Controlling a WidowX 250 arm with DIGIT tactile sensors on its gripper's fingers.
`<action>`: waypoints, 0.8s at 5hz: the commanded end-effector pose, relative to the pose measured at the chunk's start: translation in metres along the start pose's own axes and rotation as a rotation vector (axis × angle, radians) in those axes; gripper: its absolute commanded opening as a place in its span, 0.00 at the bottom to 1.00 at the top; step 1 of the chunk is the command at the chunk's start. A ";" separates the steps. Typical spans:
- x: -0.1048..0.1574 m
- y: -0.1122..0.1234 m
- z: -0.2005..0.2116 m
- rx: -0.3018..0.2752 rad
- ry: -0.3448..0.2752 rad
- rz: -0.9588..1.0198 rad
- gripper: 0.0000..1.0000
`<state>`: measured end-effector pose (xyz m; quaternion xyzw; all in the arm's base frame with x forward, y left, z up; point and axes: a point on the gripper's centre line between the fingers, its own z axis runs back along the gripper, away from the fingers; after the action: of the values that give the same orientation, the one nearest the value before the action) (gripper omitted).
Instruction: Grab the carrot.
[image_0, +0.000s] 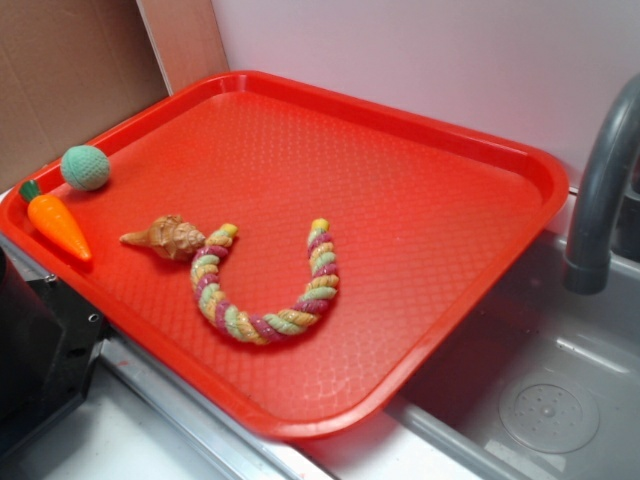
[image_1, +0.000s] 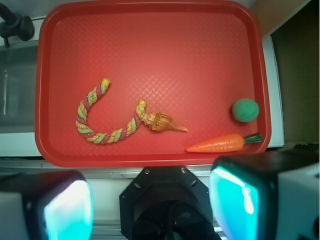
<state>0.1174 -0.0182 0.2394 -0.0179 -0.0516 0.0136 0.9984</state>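
Note:
The carrot (image_0: 58, 226) (image_1: 220, 144) is a small orange cone with a green stub top, lying flat at the edge of the red tray (image_0: 420, 130) (image_1: 150, 50). In the wrist view it lies near the tray's lower right rim, green end to the right. My gripper (image_1: 150, 205) is high above the table edge, well apart from the carrot, open with wide space between its two teal pads (image_1: 67, 210) and nothing between them. In the exterior view the gripper itself does not show.
Also on the tray: a green ball (image_0: 85, 167) (image_1: 245, 110) beside the carrot's top, a tan ridged cone toy (image_0: 168, 237) (image_1: 162, 123), and a curved braided rope (image_0: 270, 285) (image_1: 107, 120). A grey faucet (image_0: 600, 190) and sink (image_0: 545, 400) adjoin the tray.

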 end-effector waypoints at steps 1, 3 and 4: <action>0.000 0.000 0.000 0.000 0.000 0.000 1.00; 0.023 0.064 -0.044 0.149 0.008 0.487 1.00; 0.011 0.096 -0.080 0.219 -0.018 0.732 1.00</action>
<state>0.1358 0.0710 0.1484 0.0680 -0.0356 0.3753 0.9237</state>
